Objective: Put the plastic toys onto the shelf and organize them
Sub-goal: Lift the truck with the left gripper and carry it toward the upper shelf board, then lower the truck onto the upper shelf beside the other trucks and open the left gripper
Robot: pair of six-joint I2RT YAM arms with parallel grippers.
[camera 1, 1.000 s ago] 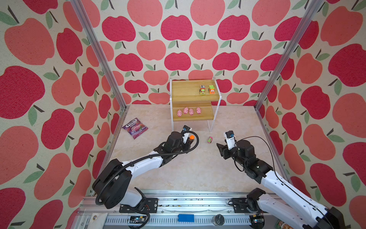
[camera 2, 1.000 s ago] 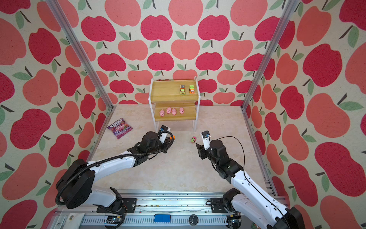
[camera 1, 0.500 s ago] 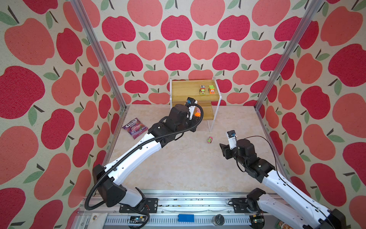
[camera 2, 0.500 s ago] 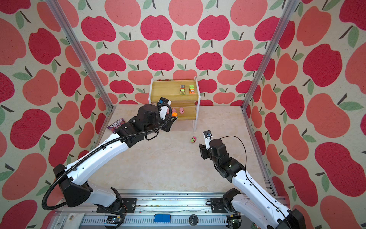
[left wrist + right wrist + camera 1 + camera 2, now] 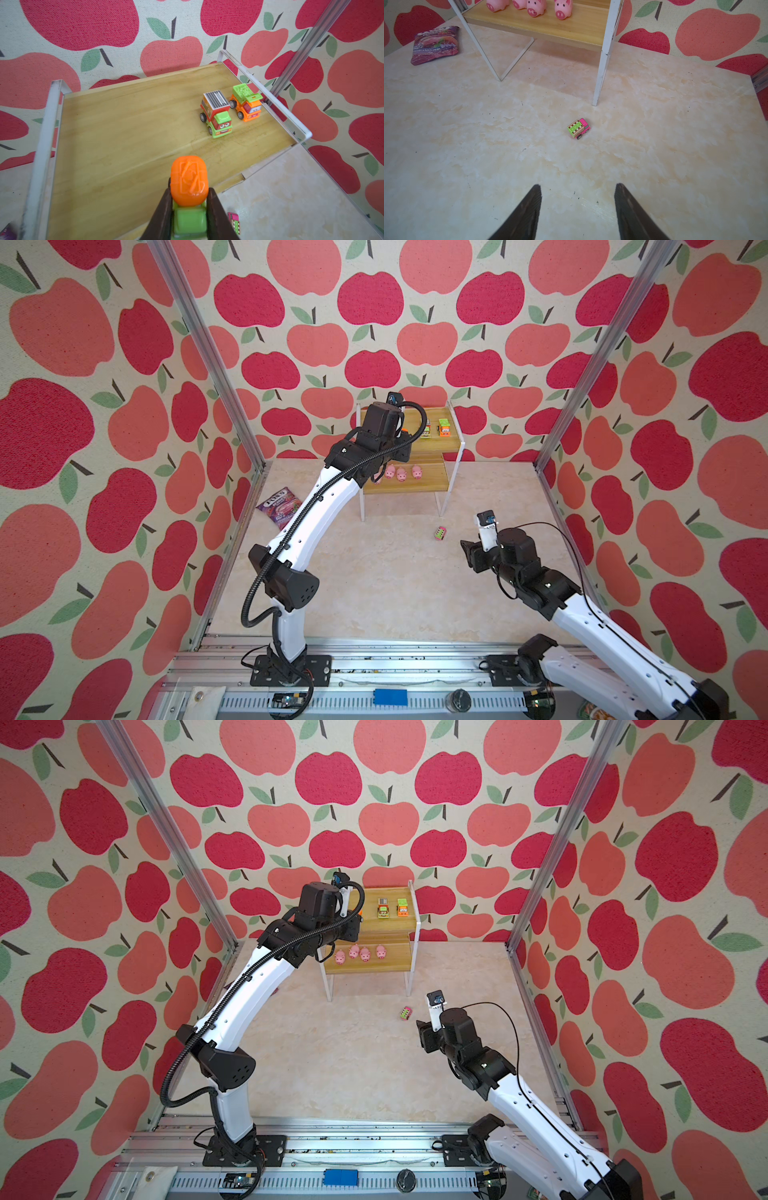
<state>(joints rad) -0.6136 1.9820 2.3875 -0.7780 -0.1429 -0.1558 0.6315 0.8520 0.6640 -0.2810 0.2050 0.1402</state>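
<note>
My left gripper point(image 5: 190, 189) is shut on an orange and green toy vehicle point(image 5: 189, 180), held just above the front left part of the shelf's point(image 5: 124, 124) top board. A green truck point(image 5: 216, 114) and an orange truck point(image 5: 246, 106) stand at that board's right end. Several pink pigs point(image 5: 365, 954) line the lower board point(image 5: 432, 485). A pink vehicle point(image 5: 579, 128) lies on the table in front of the shelf's right leg, also seen in both top views point(image 5: 440, 532). My right gripper point(image 5: 577, 185) is open and empty, low over the table, a short way from the pink vehicle.
A purple candy bag point(image 5: 279, 506) lies on the table left of the shelf, near the wall. Apple-patterned walls and aluminium posts point(image 5: 582, 364) close in the table on three sides. My left arm point(image 5: 316, 506) arches over the table's left half.
My left arm has risen from the table and reached back, carrying the orange and green vehicle up over the shelf's top board. The right arm has barely moved.
</note>
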